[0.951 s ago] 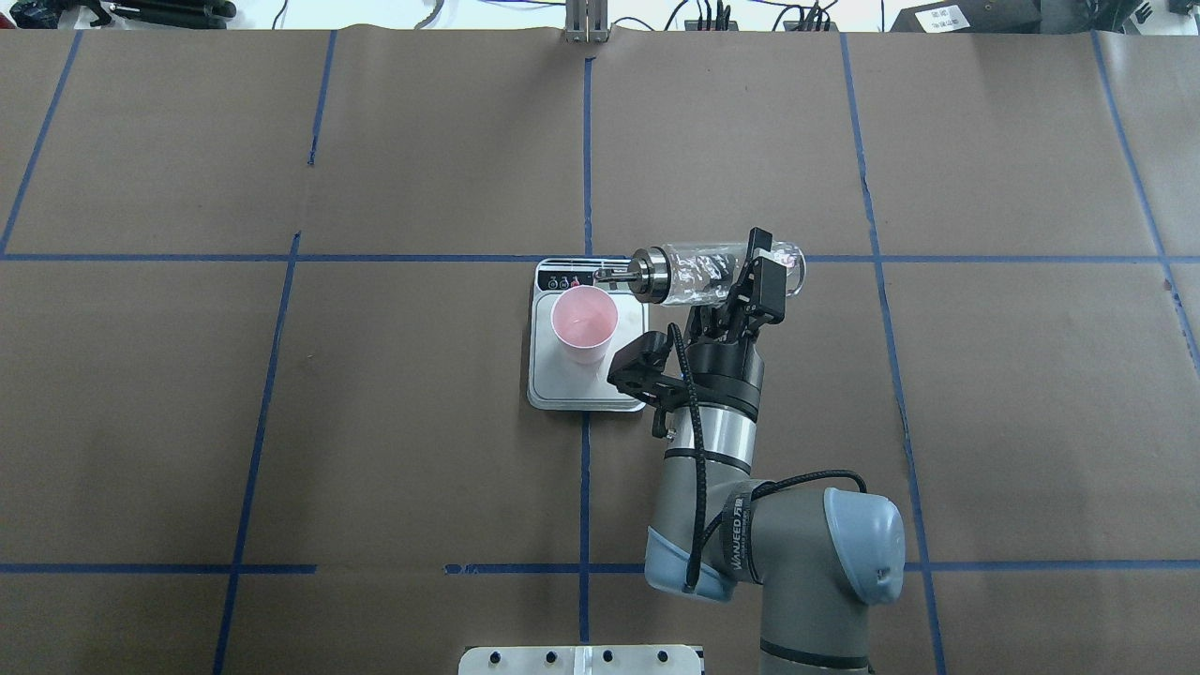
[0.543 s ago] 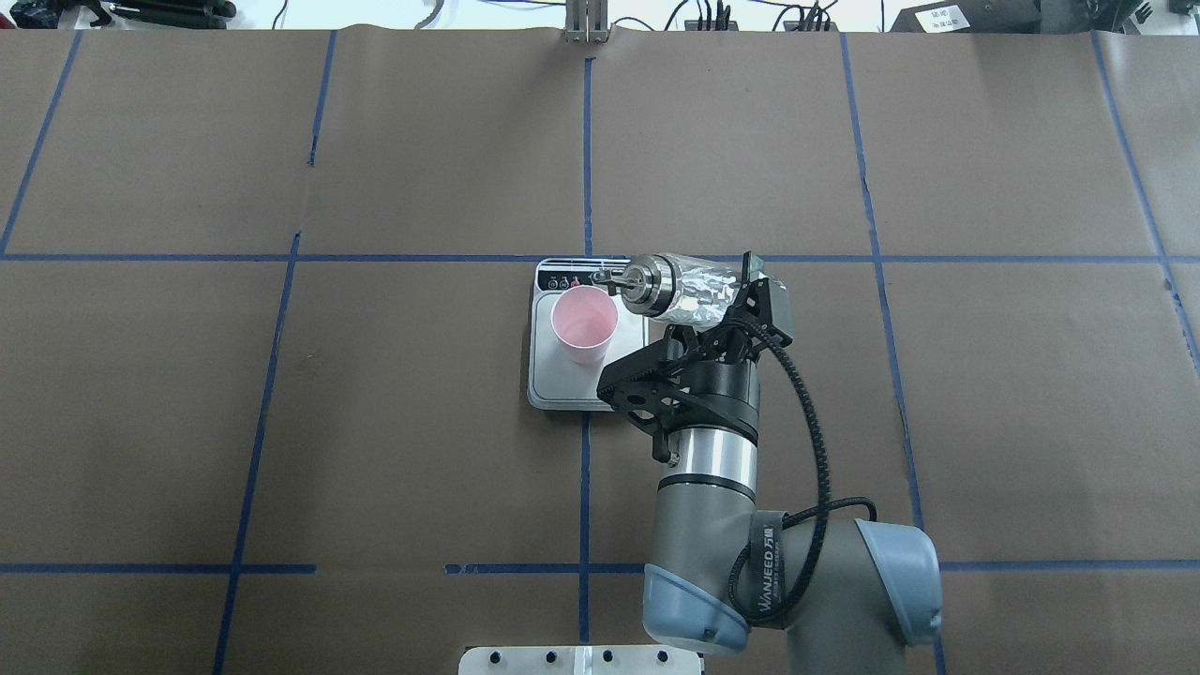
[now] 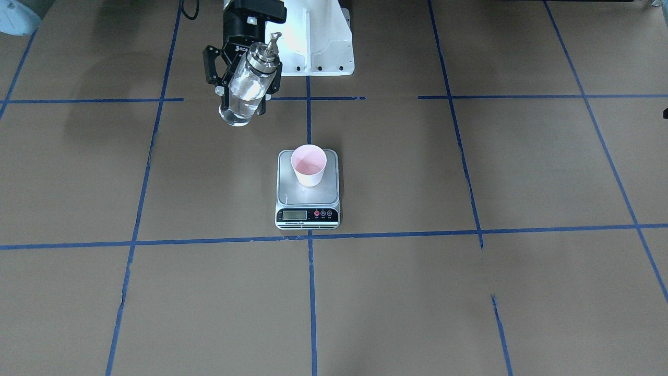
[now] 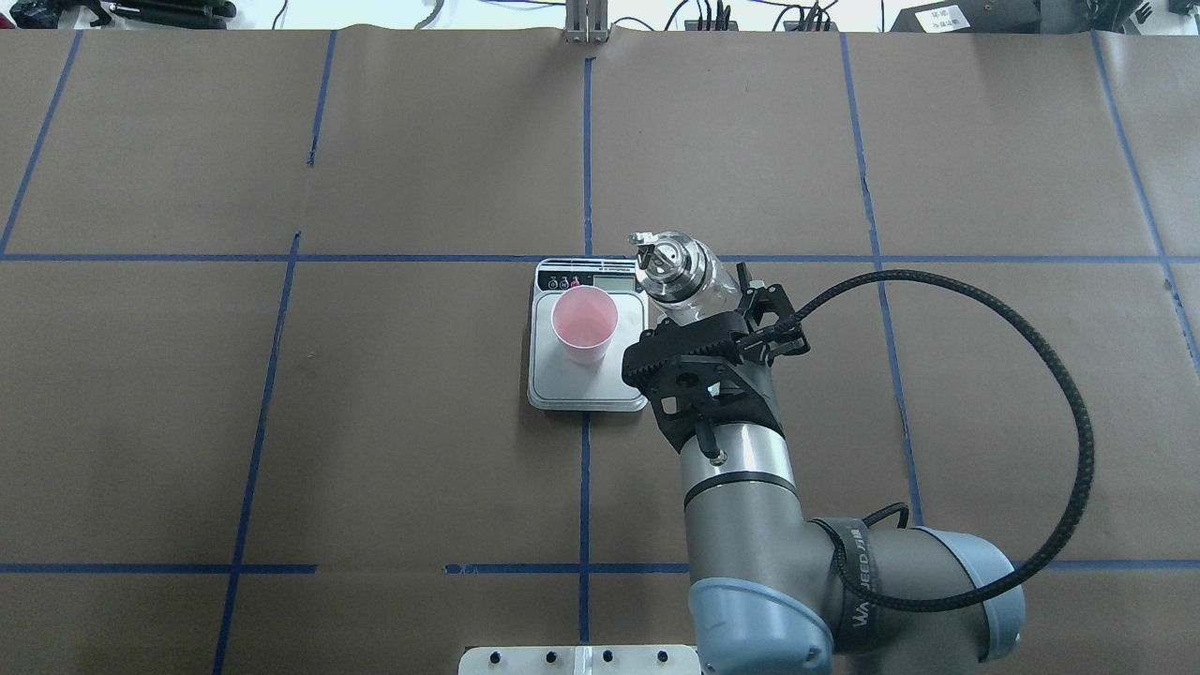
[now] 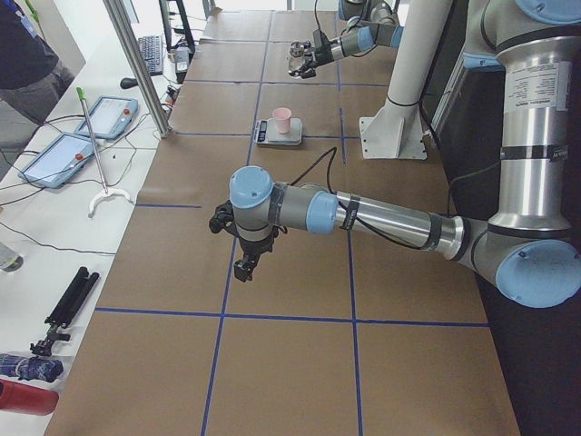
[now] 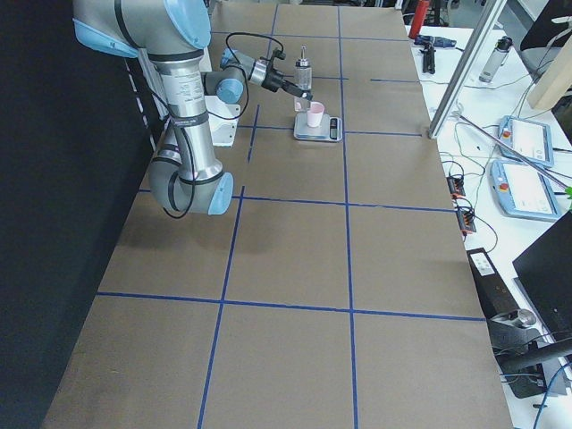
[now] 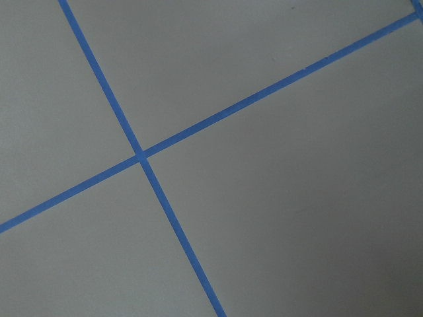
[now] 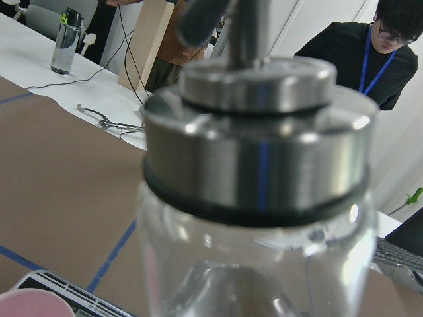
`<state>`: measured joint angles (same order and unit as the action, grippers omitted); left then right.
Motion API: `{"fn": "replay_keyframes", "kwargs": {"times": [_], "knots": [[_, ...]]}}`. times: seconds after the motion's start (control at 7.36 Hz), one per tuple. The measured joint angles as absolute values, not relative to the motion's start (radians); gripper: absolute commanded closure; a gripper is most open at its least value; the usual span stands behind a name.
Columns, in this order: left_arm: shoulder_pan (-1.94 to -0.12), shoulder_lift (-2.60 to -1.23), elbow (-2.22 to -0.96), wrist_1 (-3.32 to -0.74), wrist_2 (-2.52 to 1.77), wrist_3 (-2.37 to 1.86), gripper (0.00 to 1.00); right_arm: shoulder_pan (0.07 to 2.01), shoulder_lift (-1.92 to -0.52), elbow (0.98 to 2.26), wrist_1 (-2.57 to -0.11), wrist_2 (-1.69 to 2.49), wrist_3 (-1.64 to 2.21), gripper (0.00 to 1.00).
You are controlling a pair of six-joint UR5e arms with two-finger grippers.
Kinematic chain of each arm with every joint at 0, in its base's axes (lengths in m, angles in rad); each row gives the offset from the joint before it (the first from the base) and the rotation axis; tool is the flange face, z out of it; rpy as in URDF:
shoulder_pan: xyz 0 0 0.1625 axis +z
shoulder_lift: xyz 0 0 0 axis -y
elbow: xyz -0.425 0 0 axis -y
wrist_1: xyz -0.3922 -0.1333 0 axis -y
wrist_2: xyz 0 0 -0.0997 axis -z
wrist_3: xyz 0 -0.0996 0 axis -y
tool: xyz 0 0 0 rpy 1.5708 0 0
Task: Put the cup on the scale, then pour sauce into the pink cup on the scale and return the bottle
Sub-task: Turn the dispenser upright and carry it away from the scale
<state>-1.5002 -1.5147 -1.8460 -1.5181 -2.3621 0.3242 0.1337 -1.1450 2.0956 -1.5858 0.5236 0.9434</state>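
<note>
The pink cup (image 4: 584, 323) stands on the silver-grey scale (image 4: 562, 384), towards the plate's display end, also in the front view as cup (image 3: 309, 164) on scale (image 3: 308, 201). My right gripper (image 3: 242, 83) is shut on the clear glass bottle (image 3: 246, 86), held nearly upright, spout up, in the air beside the scale and apart from the cup. Clear sauce (image 3: 239, 107) sits in the bottle's lower part. The bottle's metal collar (image 8: 258, 152) fills the right wrist view. My left gripper (image 5: 243, 263) hovers over bare table far from the scale; I cannot tell its state.
Blue tape lines (image 7: 140, 156) cross the brown table cover. The robot's white base plate (image 3: 323, 47) lies behind the scale. Tablets (image 5: 54, 154) and cables lie on a side bench. A person (image 8: 377, 53) sits beyond the table's far edge.
The bottle has swung from lying level with its spout over the cup to nearly upright, spout clear of the cup. The right wrist rotated and the arm drew back slightly.
</note>
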Motion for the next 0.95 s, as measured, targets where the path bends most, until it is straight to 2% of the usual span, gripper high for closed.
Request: {"fn": "replay_keyframes", "kwargs": {"times": [0.41,0.95], "knots": [[-1.507,-1.514,-1.852,-1.52,-2.36,0.314,0.0,0.137,-1.292,2.094,-1.156,0.602,0.92,1.0],[-1.557,-1.516,-1.858,-1.521,-2.359,0.313,0.0,0.182,-1.449,2.075,-0.943,0.624,0.991,1.0]]}}
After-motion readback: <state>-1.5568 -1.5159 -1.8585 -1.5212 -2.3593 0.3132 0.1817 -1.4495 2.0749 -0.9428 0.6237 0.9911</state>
